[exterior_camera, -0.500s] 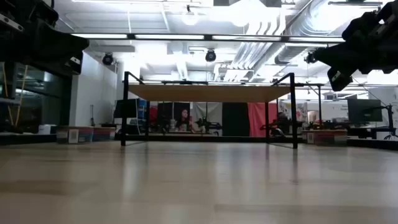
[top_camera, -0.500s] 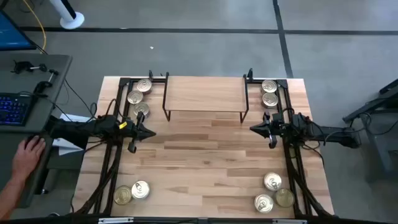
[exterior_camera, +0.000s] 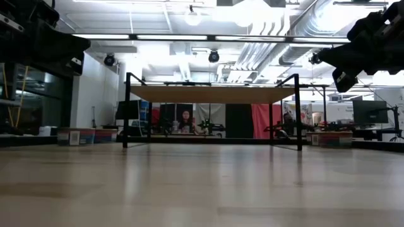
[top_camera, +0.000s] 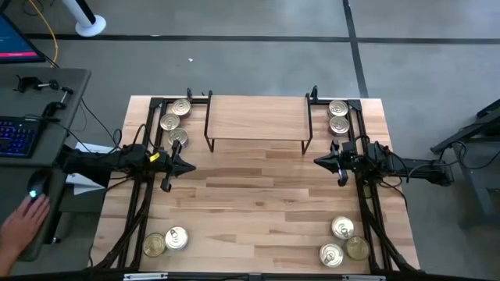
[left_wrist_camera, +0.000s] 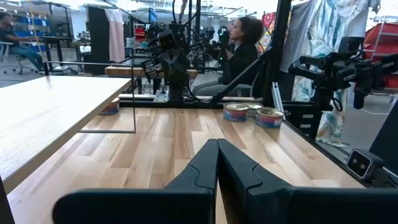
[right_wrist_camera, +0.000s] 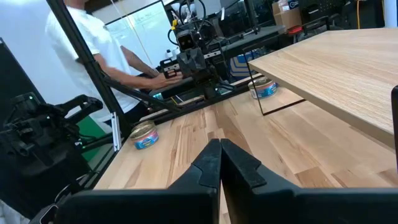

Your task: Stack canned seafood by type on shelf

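The shelf (top_camera: 256, 117), a light-wood board on black wire legs, stands at the table's far middle; nothing lies on it. Round tins lie on the table in four groups: far left (top_camera: 173, 122), far right (top_camera: 338, 115), near left (top_camera: 166, 240) and near right (top_camera: 342, 240). My left gripper (top_camera: 190, 166) hovers shut and empty at the table's left, pointing toward the right. My right gripper (top_camera: 318, 161) hovers shut and empty at the table's right, pointing toward the left. Both are above the table, near the shelf's front corners.
Black arm frames run along the table's left (top_camera: 144, 203) and right (top_camera: 367, 207) sides. A person's hand (top_camera: 19, 215) is at a desk with a keyboard (top_camera: 16, 136) left of the table. Bare plank tabletop (top_camera: 258, 211) lies between the arms.
Both arms have kept still. The person's hand at the left desk has moved toward the near side.
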